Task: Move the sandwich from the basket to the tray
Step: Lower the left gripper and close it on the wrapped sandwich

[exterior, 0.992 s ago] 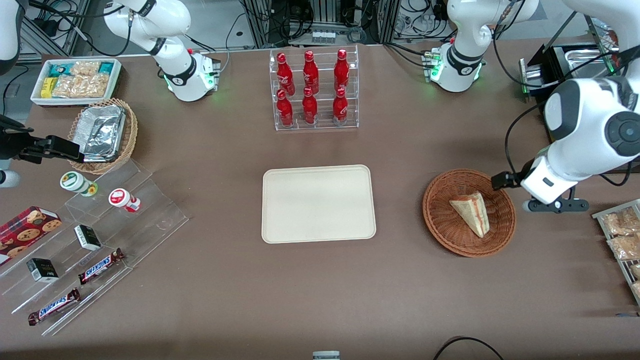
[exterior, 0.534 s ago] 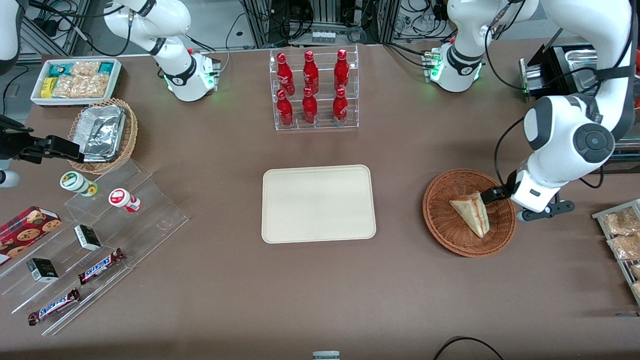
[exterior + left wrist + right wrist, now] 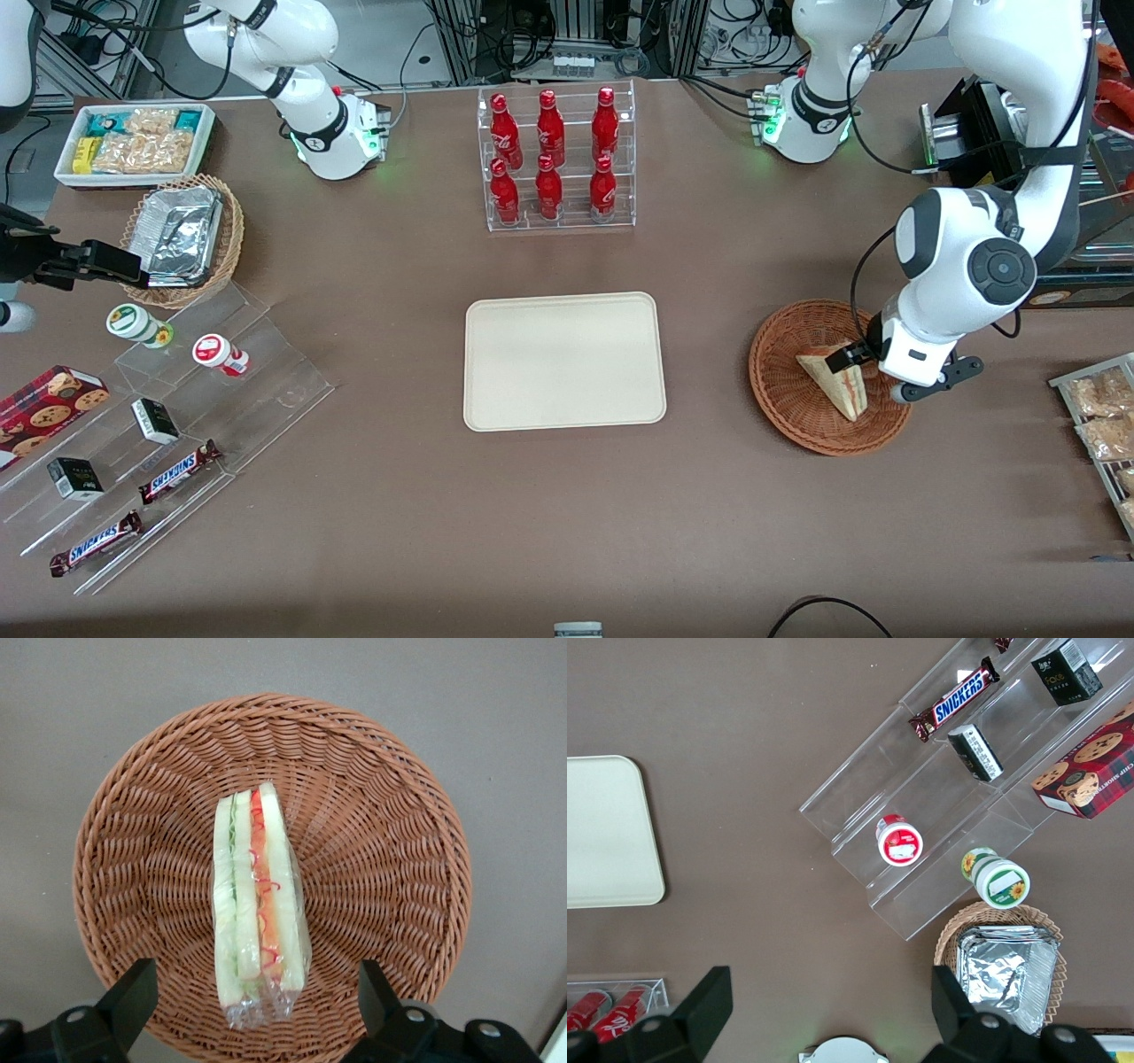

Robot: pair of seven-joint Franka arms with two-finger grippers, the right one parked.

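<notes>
Black fingers (image 3: 133, 997) of the gripper (image 3: 252, 1001) stand wide apart with nothing held, straddling the wrapped end of the sandwich (image 3: 257, 904) directly below, which seems to stand on edge in the basket (image 3: 390, 842), with the tray (image 3: 564, 361) well off toward the parked arm.

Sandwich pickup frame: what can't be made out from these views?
- Front view: the white wrist hides part of the triangular white-bread sandwich and the round reddish-brown wicker basket; the tool shows one dark finger only.
- Left wrist view: the picture's edge cuts off the open tool's finger bases; its height above the sandwich is unclear.
- Right wrist view: the picture's edge crops the flat cream-beige rectangular tray.
</notes>
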